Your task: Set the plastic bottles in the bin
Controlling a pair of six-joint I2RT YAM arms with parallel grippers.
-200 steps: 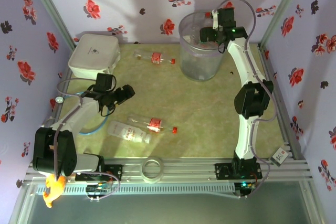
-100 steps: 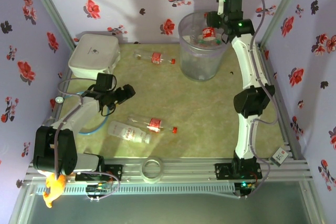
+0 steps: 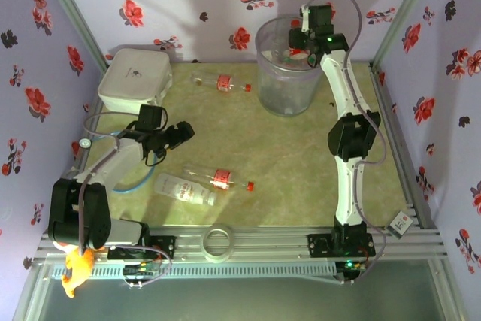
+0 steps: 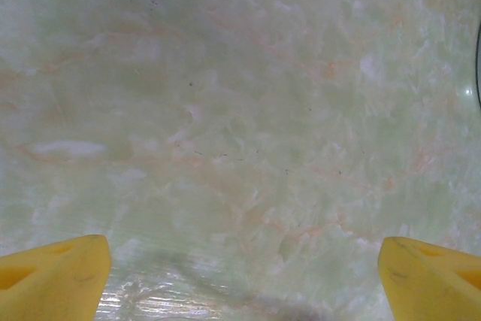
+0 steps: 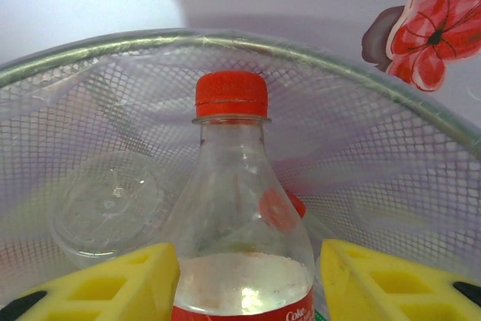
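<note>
Right gripper (image 5: 248, 276): clamping, it seems, a clear red-capped plastic bottle (image 5: 233, 186) over the tall translucent greyish bin (image 5: 338, 58).
Doing it well: centring inside the rim before releasing.
Left gripper (image 4: 240, 276): hanging wide apart.

Brand: white script "Coke", cut off at the frame's bottom edge.
Stands on: red label (image 5: 225, 315) of the clear plastic bottle with red cap (image 5: 239, 208).

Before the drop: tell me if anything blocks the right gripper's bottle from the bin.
Nothing visible does. The bottle sits between the right gripper's fingers, over the bin's open mouth, cap toward its far wall.
</note>
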